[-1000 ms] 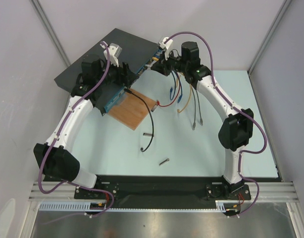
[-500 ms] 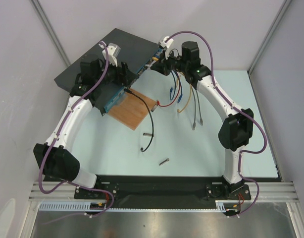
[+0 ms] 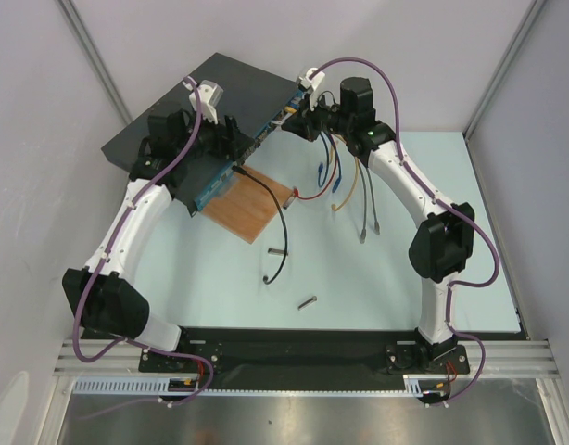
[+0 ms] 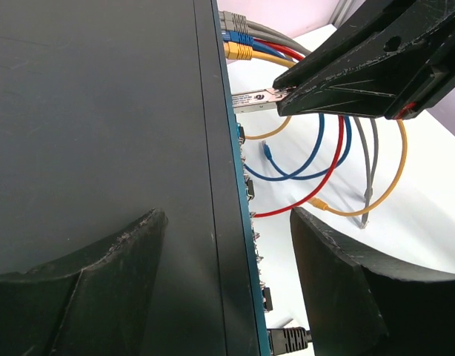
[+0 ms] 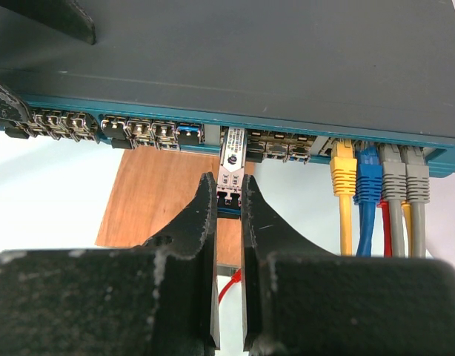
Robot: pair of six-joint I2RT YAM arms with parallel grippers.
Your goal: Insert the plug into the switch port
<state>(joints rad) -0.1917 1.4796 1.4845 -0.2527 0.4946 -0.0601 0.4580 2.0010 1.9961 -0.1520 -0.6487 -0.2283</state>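
I've got the switch at the far-left corner of the tabletop, w/ the wooden board just beside its blue front face. R gripper jaws clamped on the silver plug. Plug's nose is at a port just left of the yellow cable; can't tell how deep. L gripper jaws wide apart, straddling the switch's front edge, gripping nothing

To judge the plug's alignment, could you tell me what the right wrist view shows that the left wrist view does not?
Right wrist only: the switch's port row head-on, the wooden board below. Left wrist only: the cables looping down to free ends on the table. Both: the silver plug pinched in the right fingers, tip at a port.
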